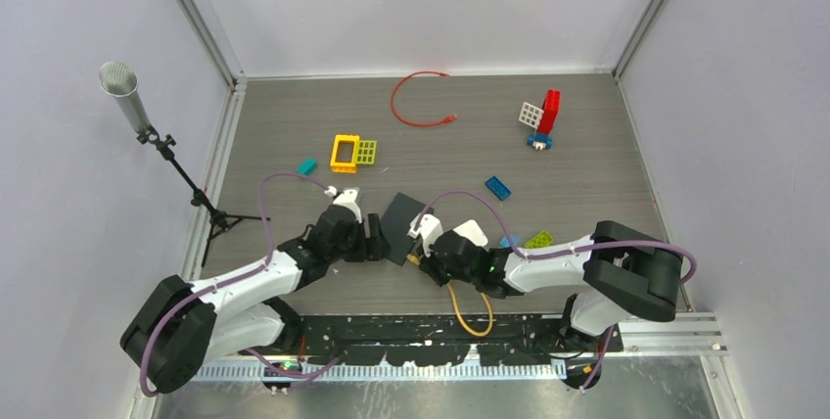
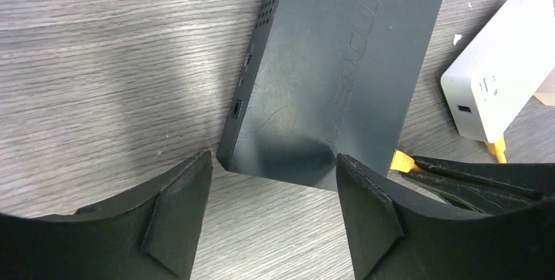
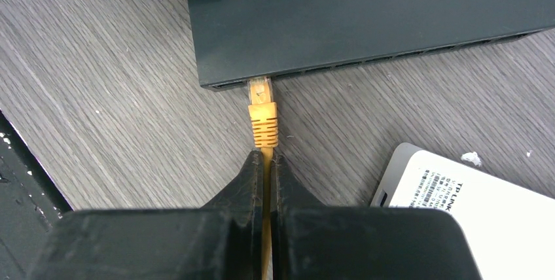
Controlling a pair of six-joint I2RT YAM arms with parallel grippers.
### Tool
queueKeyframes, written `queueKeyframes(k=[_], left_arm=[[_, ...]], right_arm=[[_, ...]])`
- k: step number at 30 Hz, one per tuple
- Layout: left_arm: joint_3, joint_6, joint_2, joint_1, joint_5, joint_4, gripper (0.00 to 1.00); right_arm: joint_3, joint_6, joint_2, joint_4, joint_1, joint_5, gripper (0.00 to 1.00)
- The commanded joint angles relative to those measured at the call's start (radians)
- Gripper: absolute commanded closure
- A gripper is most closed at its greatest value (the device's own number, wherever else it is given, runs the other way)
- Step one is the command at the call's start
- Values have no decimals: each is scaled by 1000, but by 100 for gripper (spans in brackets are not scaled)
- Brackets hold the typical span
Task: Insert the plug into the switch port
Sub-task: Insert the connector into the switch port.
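L claw (image 2: pixel 271 162) is hanging released over bench (image 2: pixel 98 64), jaws straddling switch (image 2: pixel 340 64) end; white adapter (image 3: pixel 471 214) is lying nearby. R claw (image 3: pixel 265 157) is clenching yellow cable (image 1: pixel 458 309) just behind plug (image 3: pixel 262 120), w/ plug tip sitting in end port (image 3: pixel 258 82).

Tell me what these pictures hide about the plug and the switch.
- Right wrist view: the tip of the orange plug is hidden inside the switch port, so latching cannot be judged.
- Top view: plug and port too small, crowded by the right arm.
- Left wrist view: the top edge cuts the switch's embossed name.
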Motion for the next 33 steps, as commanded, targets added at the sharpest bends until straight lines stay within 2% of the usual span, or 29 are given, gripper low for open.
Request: queueKeyframes(k=[1,4,8,21,27,33], left_arm=[[9,-22,-21,-7,-129,-64,27],[26,-13,-19,2,-174,-58,27],[51,15,0,15,-161,-37,28],[44,45,179,15,177,155,40],[-6,10,176,1,208,176,45],[-38,-13,142,-73,198,172,52]], right_arm=[[-5,12,-26,-70,5,-50,100],[-13,22,-35,-71,5,-63,100],[-15,28,-41,-77,5,-81,100],[-9,23,-29,-67,5,-37,100],[-22,19,-36,-36,3,11,100],[-12,31,-44,-3,-9,95,100]])
